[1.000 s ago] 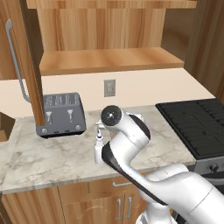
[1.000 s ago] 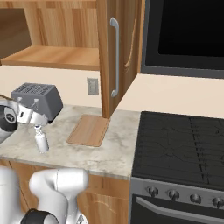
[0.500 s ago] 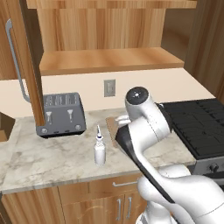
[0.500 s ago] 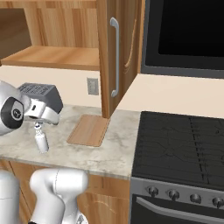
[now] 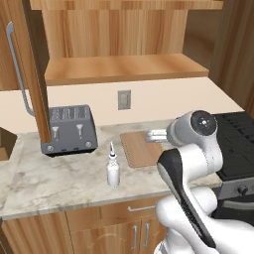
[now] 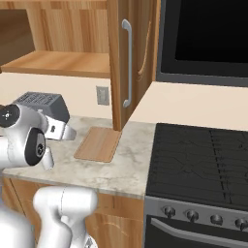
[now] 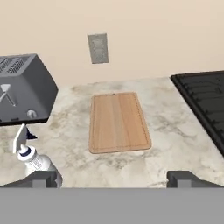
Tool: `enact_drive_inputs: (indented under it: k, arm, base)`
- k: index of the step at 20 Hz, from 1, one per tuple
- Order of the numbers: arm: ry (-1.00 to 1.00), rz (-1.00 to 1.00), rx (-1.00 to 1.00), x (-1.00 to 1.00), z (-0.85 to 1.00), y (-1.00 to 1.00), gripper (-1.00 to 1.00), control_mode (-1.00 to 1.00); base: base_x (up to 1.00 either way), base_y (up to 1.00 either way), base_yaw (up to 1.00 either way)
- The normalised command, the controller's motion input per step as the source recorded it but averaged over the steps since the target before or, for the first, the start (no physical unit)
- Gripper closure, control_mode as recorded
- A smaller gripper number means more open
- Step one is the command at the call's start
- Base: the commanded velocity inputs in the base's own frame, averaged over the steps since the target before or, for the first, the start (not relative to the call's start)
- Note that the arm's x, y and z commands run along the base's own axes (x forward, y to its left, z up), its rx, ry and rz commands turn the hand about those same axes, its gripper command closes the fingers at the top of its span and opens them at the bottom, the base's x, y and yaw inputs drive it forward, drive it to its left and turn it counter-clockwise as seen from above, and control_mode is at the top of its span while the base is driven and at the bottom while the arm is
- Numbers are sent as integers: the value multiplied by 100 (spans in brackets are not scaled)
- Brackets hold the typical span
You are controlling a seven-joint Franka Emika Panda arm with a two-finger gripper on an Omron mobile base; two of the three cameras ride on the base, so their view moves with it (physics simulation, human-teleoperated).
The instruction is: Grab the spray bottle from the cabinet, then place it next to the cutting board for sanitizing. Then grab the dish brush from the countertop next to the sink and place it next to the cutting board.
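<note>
Cutting board (image 5: 140, 149) partly behind arm.

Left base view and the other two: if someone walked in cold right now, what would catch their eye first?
Probably the spray bottle, standing upright on the countertop between the toaster and the cutting board, apart from both. Next, the big white arm bent over the board's near side, its gripper open and empty. Above, the cabinet stands open, its shelf bare.
</note>
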Motion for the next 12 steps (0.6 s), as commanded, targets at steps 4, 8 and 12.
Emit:
enact_drive_inputs:
  k: [4,8,12]
  arm:
    - [-5,19,20,-6,0,-12,-100,-100]
    - [-15,14,0,-41,1,-1,-100,-100]
    - [-18,1,0,-73,0,-2,-100,-100]
  base:
    - [0,0,0]
    - [0,0,0]
    - [0,0,0]
